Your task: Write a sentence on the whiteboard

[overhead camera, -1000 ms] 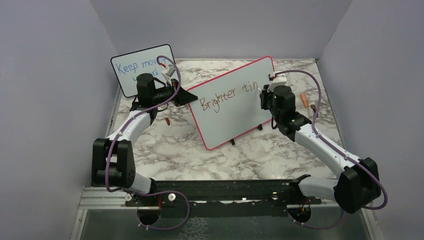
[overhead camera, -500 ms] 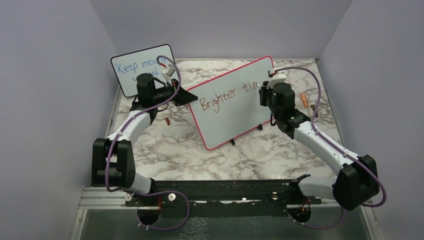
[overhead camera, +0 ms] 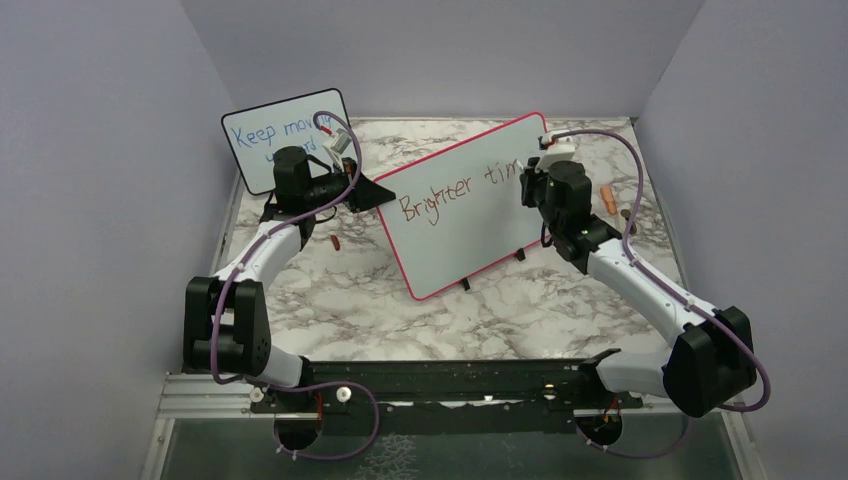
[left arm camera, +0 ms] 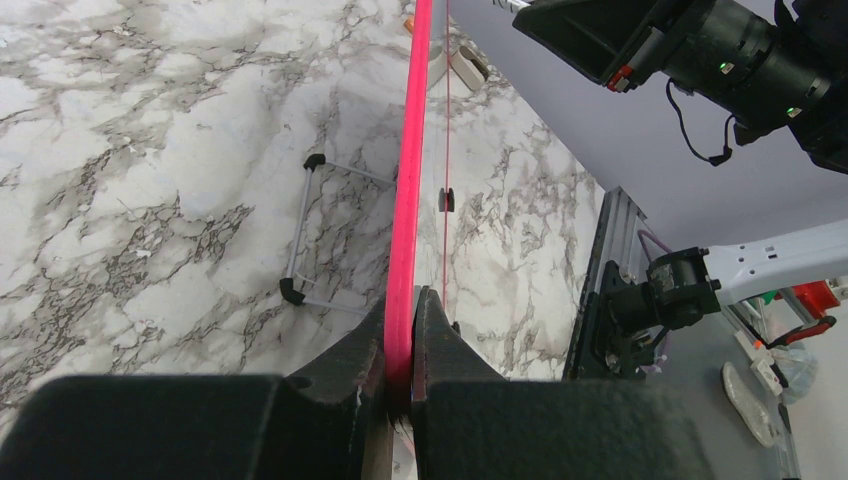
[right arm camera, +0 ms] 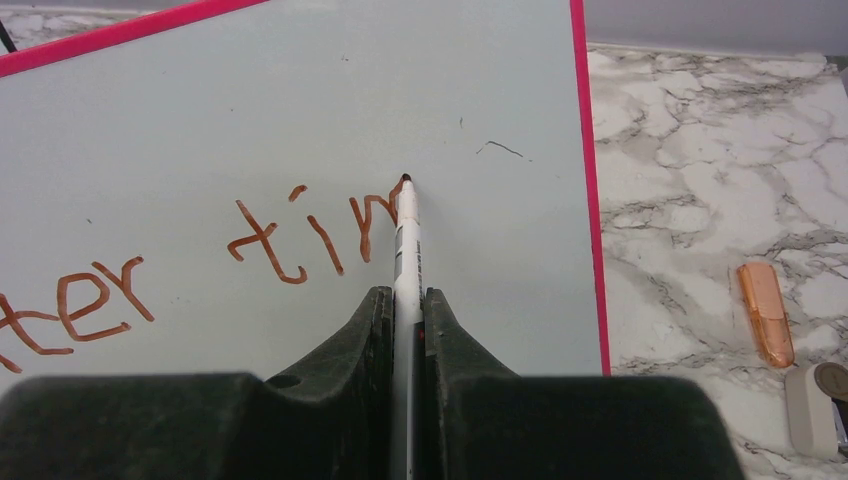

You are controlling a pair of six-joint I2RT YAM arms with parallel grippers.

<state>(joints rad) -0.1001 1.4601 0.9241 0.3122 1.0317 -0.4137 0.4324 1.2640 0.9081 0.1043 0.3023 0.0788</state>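
The whiteboard (overhead camera: pixel 470 235), with its red-pink frame, stands tilted on small black feet in the middle of the marble table. My left gripper (left arm camera: pixel 402 312) is shut on its pink left edge (left arm camera: pixel 412 170); in the top view it sits at the board's left corner (overhead camera: pixel 372 192). My right gripper (right arm camera: pixel 404 300) is shut on a white marker (right arm camera: pixel 405 240), whose tip touches the board (right arm camera: pixel 200 120). The sentence (overhead camera: pixel 455 188) reads "Brighter ti" in reddish-brown, and the tip rests on a partly drawn letter just after it (right arm camera: pixel 375 225). In the top view the right gripper (overhead camera: pixel 532 182) is at the board's upper right.
A smaller black-framed board (overhead camera: pixel 262 120) with blue writing stands at the back left, behind the left arm. An orange object and a grey object (right arm camera: pixel 815 405) lie on the table right of the whiteboard. A small red piece (overhead camera: pixel 336 242) lies near the left arm.
My right wrist has shifted slightly up and right along the board, and the letter after "ti" has gained a stroke. The left arm and the board have not moved.
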